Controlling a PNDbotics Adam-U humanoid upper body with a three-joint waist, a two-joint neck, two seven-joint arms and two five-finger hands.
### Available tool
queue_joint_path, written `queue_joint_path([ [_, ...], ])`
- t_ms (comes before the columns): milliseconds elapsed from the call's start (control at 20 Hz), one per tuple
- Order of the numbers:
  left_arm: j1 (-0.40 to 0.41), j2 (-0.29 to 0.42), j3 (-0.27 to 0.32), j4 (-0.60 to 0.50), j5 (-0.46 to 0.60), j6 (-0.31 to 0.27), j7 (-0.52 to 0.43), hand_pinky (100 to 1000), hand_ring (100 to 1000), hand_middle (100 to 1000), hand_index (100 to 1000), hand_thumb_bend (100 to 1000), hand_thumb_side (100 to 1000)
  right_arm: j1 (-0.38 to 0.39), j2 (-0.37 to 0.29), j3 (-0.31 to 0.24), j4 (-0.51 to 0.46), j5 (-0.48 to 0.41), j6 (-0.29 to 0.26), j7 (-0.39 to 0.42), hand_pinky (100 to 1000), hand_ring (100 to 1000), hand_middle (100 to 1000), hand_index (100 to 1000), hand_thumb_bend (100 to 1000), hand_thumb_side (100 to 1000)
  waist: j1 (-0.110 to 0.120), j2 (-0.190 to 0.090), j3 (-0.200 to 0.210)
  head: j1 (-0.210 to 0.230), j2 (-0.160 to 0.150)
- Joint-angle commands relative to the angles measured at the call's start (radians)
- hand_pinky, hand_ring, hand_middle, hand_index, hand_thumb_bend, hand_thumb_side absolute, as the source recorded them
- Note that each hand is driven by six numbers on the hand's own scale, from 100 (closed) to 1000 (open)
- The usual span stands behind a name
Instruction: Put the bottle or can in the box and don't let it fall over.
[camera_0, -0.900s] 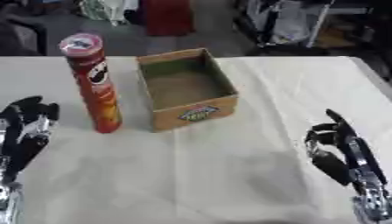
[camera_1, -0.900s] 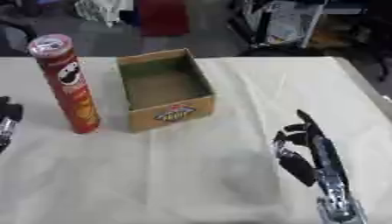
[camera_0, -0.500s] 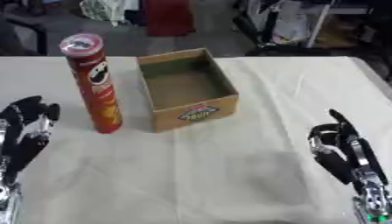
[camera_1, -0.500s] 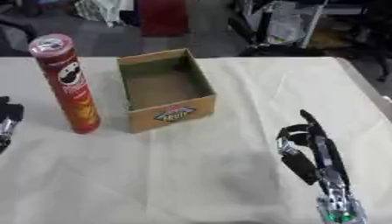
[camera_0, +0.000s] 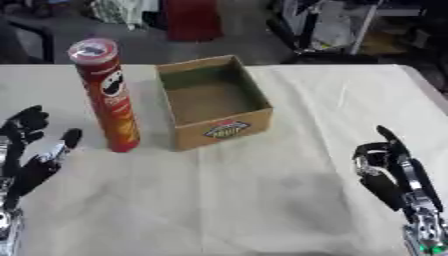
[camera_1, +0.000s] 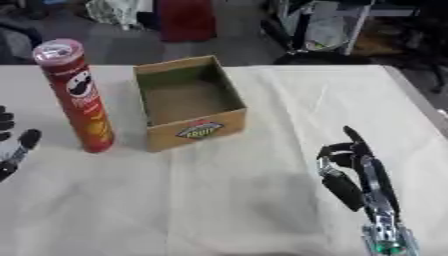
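Black, both hands hover nearest, above the cloth-covered tabletop (camera_0: 262, 200), fingers released and pointing forward: the left hand (camera_0: 26, 155) at the left edge, the right hand (camera_0: 394, 175) lower right. Farther back, the red can (camera_0: 107, 95) stands upright just left of the open cardboard box (camera_0: 214, 102), outside it.

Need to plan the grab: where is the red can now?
The red can stands upright on the table, just left of the cardboard box and outside it, nearer the left hand.
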Motion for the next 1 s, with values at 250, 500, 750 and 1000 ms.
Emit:
queue_joint_path([
  [250, -0.093, 0.060, -0.018, 0.093, 0.027, 0.029, 0.031, 871, 868, 804, 930, 793, 311, -0.003, -0.013, -0.007, -0.011, -0.010, 0.003, -0.008, 741, 671, 670, 1000, 100, 484, 0.000, -0.010, -0.006, 0.006, -0.007],
  [500, -0.161, 0.086, -0.034, 0.185, 0.172, -0.025, 0.043, 875, 865, 784, 912, 784, 295, -0.002, -0.012, -0.006, -0.010, -0.016, 0.004, -0.010, 741, 670, 669, 1000, 100, 485, -0.001, -0.010, -0.011, 0.008, -0.004],
  [750, -0.226, 0.116, -0.042, 0.274, 0.257, -0.074, 0.050, 880, 873, 774, 905, 770, 282, -0.001, -0.012, -0.004, -0.008, -0.020, 0.006, -0.012, 740, 669, 667, 1000, 100, 486, -0.002, -0.010, -0.016, 0.012, -0.001],
  [1000, -0.293, 0.140, -0.057, 0.367, 0.274, -0.099, 0.046, 888, 888, 777, 907, 767, 288, -0.001, -0.011, -0.001, -0.007, -0.023, 0.007, -0.012, 740, 669, 666, 1000, 100, 488, -0.002, -0.011, -0.023, 0.016, 0.000],
])
